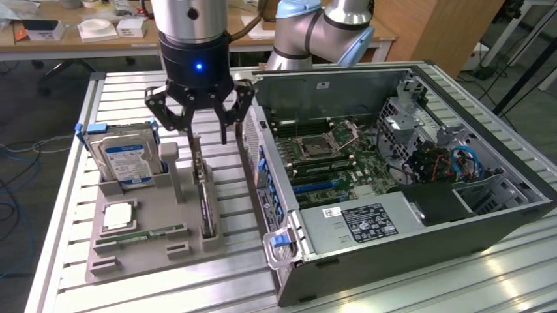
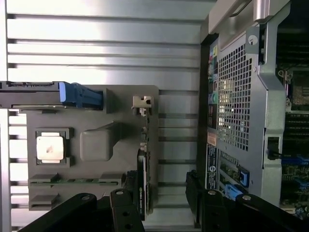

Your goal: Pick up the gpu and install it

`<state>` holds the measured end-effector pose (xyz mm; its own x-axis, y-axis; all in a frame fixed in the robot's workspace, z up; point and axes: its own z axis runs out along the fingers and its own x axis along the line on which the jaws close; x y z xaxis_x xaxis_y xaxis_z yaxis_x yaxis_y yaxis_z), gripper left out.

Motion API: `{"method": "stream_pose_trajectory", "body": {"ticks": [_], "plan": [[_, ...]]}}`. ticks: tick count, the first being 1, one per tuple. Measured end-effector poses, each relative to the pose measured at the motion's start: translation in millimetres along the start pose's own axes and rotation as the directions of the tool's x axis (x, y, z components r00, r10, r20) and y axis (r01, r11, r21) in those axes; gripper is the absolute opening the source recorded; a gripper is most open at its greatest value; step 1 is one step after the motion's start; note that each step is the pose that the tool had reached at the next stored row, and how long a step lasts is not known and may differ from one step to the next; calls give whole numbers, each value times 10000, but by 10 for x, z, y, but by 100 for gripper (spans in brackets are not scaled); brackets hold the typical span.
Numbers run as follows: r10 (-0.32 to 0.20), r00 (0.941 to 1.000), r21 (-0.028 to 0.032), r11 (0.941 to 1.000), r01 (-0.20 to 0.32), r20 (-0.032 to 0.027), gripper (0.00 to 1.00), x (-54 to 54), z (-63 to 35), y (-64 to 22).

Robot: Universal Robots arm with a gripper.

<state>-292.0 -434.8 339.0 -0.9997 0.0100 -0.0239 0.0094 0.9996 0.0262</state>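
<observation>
The gpu (image 1: 205,195) stands on edge in a slot of the grey holder (image 1: 187,251), a thin card with its silver bracket at the far end. My gripper (image 1: 207,135) hangs open above the card's middle, one finger on each side, touching nothing. In the wrist view the gpu (image 2: 145,164) shows edge-on, running between the two black fingers (image 2: 123,212) of my gripper (image 2: 159,208). The open computer case (image 1: 392,176) lies to the exterior view's right, with its motherboard and blue slots (image 1: 314,186) exposed.
The holder also carries an upright hard drive (image 1: 126,160) with a blue label, a processor (image 1: 117,215) and a RAM stick (image 1: 139,233). The case's perforated rear wall (image 2: 231,96) stands close beside the gpu. Everything rests on a slatted metal table (image 1: 487,280).
</observation>
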Motion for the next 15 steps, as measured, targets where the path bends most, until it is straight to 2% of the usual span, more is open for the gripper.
{"method": "stream_pose_trajectory", "body": {"ticks": [15], "plan": [[-2, 10000, 0, 10000, 2, 0, 53, 5, 129, -14]]}}
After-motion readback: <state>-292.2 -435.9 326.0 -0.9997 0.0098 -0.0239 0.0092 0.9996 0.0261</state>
